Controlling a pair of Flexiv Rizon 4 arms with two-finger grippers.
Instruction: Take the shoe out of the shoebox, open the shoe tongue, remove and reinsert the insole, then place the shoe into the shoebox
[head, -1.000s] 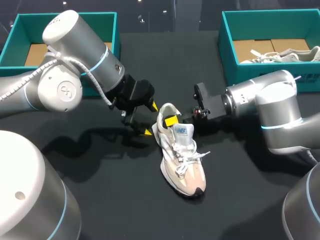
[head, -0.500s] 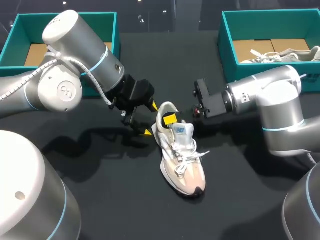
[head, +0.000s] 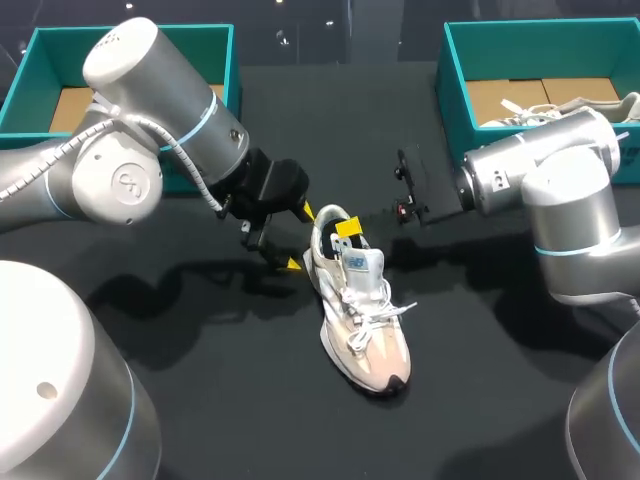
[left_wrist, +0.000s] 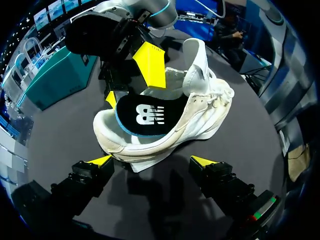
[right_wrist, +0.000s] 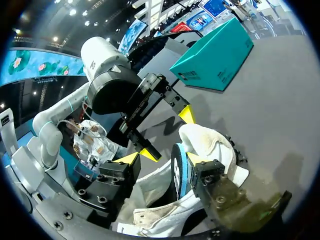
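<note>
Mid-frame on the tabletop (head: 250, 400), right fingers (head: 348, 228) sit open at the insole (left_wrist: 142, 116) of the shoe (head: 362, 320); left fingers (head: 293, 264) spread beside its heel.

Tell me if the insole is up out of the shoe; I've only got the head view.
Observer: Yes. The left wrist view shows the black insole with its heel end tilted up above the collar of the shoe.
Operator: Left gripper holding the shoe?
Observer: No. The left gripper is open, with the heel just ahead of it.
Operator: Right gripper got the insole?
Observer: No, its fingers are open. The right wrist view shows the insole standing on edge right at the right gripper.
</note>
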